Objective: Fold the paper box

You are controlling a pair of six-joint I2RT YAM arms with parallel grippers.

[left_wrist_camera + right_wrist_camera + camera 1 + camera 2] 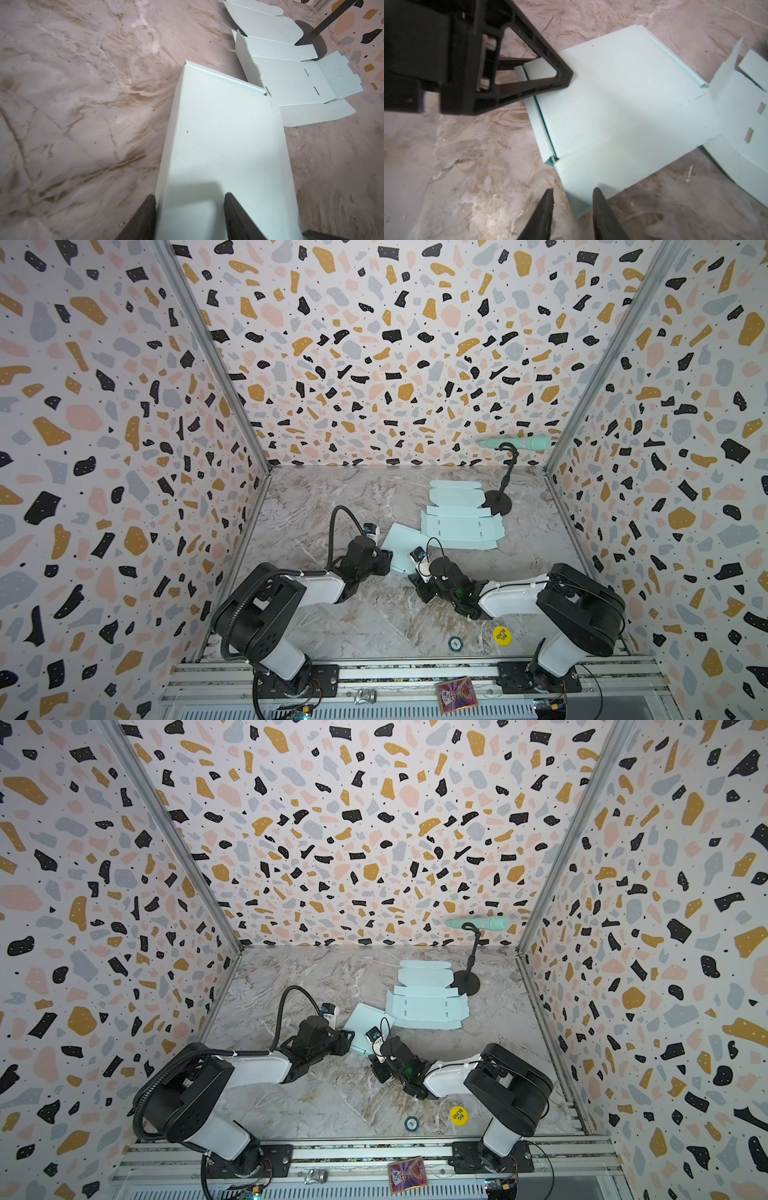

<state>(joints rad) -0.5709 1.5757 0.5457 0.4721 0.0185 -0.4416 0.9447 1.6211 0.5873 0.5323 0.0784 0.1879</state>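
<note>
Centre frame in both top views: left end effector (387,561), jaws about half apart, astride the left edge of the nearest panel of the paper box (457,526). From the right wrist camera, one black finger (562,76) down on top of that panel, its partner out beyond the folded rim. From the left wrist camera, pale card running up between both fingers (230,207). Unclear whether pinching the card or merely bracketing it.

Just right of it and a little lower in the top views: right end effector (573,189), jaws narrower but plainly apart, set either side of the loose corner of the panel's end flap. Grip on the card not clear.

Box itself pale mint, a flat die-cut sheet right of centre on the marbled worktop (332,497). Square panel (398,545) slanting down-left toward the arms, thin rims folded over along two sides. Slotted middle section and rounded flaps stretching toward the back wall.

At the sheet's upper right corner, round black stand base (498,502), touching the card. Atop the stand, against the terrazzo back wall, a mint wand-shaped object (517,443).

Lower centre-right, near the front rail: yellow disc lettered BIG BLIND (501,635) beside a small dark chip (456,643). On the rail, a colourful card pack (455,695).
</note>
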